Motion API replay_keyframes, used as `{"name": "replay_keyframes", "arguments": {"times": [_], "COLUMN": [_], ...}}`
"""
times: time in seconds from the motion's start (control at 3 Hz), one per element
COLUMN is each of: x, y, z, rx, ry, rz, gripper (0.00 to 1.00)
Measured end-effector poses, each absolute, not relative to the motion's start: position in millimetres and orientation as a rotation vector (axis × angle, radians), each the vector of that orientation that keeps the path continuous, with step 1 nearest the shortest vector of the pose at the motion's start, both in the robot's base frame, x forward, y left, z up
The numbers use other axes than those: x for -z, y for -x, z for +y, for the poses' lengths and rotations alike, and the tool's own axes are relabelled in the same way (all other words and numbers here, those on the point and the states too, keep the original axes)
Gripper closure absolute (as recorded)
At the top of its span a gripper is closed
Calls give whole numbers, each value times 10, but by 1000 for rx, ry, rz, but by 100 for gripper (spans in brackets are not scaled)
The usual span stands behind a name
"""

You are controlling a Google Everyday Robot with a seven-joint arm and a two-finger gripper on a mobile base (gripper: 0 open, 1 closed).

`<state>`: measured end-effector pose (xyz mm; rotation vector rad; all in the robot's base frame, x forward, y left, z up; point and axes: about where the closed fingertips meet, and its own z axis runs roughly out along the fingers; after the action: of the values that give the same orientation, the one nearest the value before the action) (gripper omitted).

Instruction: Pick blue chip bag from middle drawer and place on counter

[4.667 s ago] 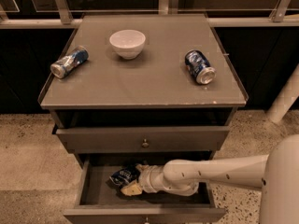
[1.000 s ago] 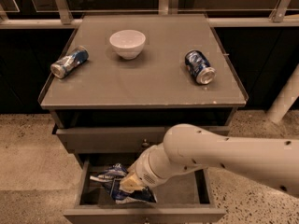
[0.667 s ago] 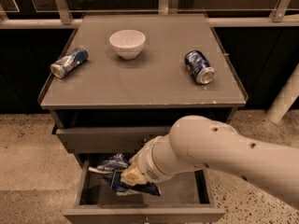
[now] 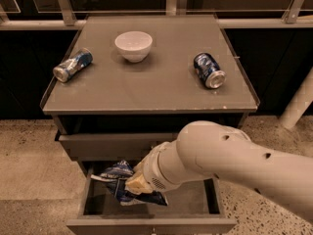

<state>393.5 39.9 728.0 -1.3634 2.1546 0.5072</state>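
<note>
The blue chip bag (image 4: 119,179), crumpled dark blue with white and silver patches, hangs from my gripper (image 4: 133,183) above the open middle drawer (image 4: 193,199). The gripper is shut on the bag and holds it clear of the drawer floor, at the drawer's left half and just below the closed upper drawer front (image 4: 107,145). My white arm (image 4: 230,163) reaches in from the right and hides the drawer's back right part. The counter (image 4: 151,84) lies above, grey-brown and flat.
On the counter stand a white bowl (image 4: 133,45) at the back, a blue-and-silver can (image 4: 73,65) lying at the left, and another can (image 4: 209,70) lying at the right. A speckled floor surrounds the cabinet. A white pole (image 4: 298,106) stands at the right.
The gripper took hold of the bag on the drawer floor and has lifted it upward, out of the drawer. The arm has risen and come closer to the camera.
</note>
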Motion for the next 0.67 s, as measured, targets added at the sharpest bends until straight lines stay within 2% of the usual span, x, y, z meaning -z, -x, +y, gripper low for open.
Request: {"name": "replay_keyframes", "arguments": {"times": [0.67], "x": [-7661], "y": [-3969], "z": [187], "rx": [-605], "ry": [1268], "rz": [2052], "gripper": [100]}}
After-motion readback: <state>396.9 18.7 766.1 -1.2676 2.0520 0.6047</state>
